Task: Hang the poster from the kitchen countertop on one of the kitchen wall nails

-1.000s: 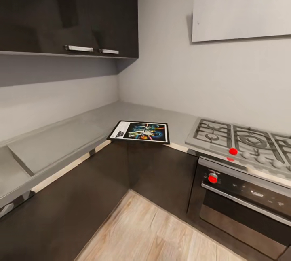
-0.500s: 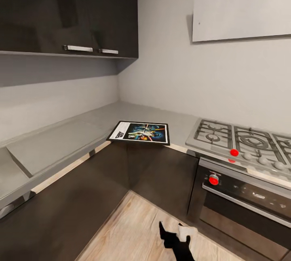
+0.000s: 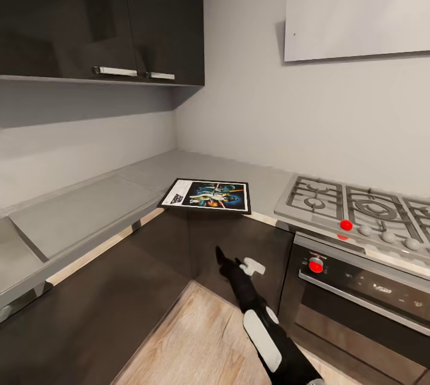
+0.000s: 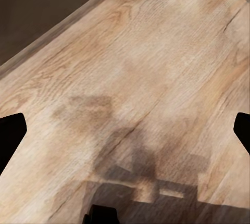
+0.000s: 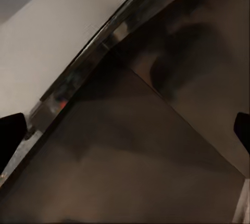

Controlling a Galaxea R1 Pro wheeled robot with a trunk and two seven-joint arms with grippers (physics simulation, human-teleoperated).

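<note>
Risen since half a second ago, the black-and-white right arm's gripper (image 3: 234,260), fingers spread and empty, reaches toward the flat black-framed Star Wars poster (image 3: 208,194) lying at the light-grey countertop's (image 3: 89,209) corner edge, while the left wrist view shows spread fingertips (image 4: 10,135) over wooden floor (image 4: 140,78).

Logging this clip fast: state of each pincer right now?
Left pincer: open, holding nothing, over the wooden floor.
Right pincer: open, holding nothing, below the poster.
</note>
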